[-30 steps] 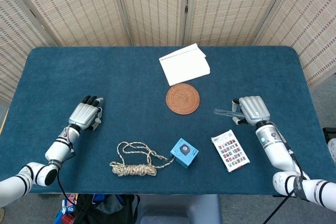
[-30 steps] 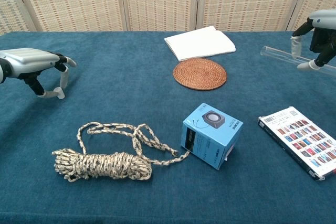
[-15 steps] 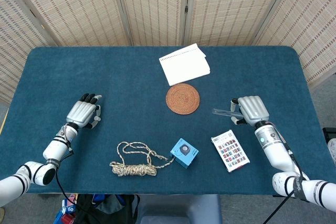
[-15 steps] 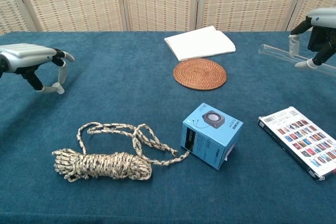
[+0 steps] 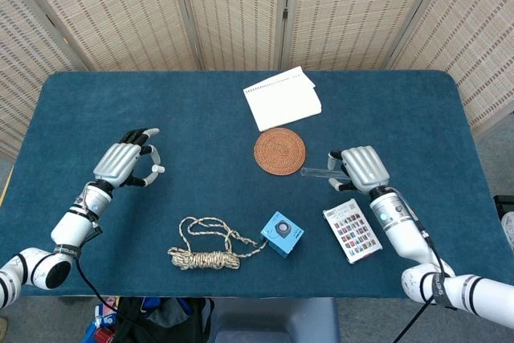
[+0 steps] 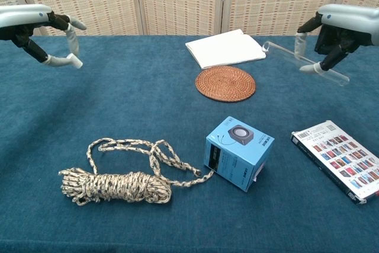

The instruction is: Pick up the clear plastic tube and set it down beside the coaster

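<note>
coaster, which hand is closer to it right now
Right. The right hand, holding the clear plastic tube, is just to the right of the woven coaster. The left hand is far off across the table.

Blue-clothed table (image 5: pixel 201 110); woven folding screen (image 5: pixel 241 6) behind; grey floor (image 5: pixel 494 158) at right.

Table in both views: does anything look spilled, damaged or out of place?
Nothing stands out. The right hand holds the clear plastic tube above the table, tilted, near the coaster. The rope has a loose tail, nothing more.
</note>
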`<state>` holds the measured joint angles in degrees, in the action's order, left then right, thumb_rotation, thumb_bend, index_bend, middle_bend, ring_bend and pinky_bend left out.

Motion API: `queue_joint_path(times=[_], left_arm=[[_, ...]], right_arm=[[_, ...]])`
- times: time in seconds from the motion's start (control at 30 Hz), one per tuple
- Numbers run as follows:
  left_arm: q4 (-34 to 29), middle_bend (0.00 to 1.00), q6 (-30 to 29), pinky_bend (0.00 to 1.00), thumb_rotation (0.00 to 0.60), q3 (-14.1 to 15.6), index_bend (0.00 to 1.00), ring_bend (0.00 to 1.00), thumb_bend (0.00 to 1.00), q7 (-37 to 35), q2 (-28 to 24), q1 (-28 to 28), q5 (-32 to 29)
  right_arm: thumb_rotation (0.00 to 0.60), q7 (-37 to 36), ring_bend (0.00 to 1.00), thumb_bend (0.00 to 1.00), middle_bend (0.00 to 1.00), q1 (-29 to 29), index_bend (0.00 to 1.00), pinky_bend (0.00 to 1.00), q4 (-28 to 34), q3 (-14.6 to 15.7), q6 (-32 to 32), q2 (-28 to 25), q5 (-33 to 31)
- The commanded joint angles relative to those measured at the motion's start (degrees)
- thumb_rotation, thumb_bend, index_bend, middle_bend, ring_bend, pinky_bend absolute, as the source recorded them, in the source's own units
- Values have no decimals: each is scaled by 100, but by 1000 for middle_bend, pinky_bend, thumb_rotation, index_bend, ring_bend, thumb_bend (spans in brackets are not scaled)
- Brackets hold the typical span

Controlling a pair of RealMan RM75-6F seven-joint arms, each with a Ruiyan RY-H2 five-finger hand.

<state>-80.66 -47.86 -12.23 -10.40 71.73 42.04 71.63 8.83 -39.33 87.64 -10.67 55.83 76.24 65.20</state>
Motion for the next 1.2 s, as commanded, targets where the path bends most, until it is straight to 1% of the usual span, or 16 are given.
queue_joint_path(times=[0.03,0.23,0.37,0.5,0.77,1.2], left_arm=[[-387,53,-134,0,600,-169,546,0,428,-348,-240,-38,102],[-894,70,-390,0,600,-374,567,0,441,-635,-382,-34,190],[-1182,71,-536,0,600,-494,570,0,441,-568,-405,7,145],[-1395,70,-666,0,600,-580,572,0,441,-427,-391,45,75],[-1629,70,-942,0,600,-621,573,0,441,60,-204,137,40],[-1858,71,-1121,0,600,-624,572,0,441,553,5,271,-8]], right_arm=[[600,-317,1000,1000,1000,-88,753,1000,-222,-65,132,288,412],[600,-776,1000,1000,1000,-358,752,1000,-684,-189,276,880,1004],[600,-1061,1000,1000,1000,-566,752,1000,-1075,-289,391,1331,1285],[600,-1290,1000,1000,1000,-750,753,1000,-1348,-385,434,1673,1423],[600,-1510,1000,1000,1000,-1009,753,1000,-1761,-573,464,2202,1403],[600,-1736,1000,1000,1000,-1200,757,1000,-2237,-749,424,2574,1244]])
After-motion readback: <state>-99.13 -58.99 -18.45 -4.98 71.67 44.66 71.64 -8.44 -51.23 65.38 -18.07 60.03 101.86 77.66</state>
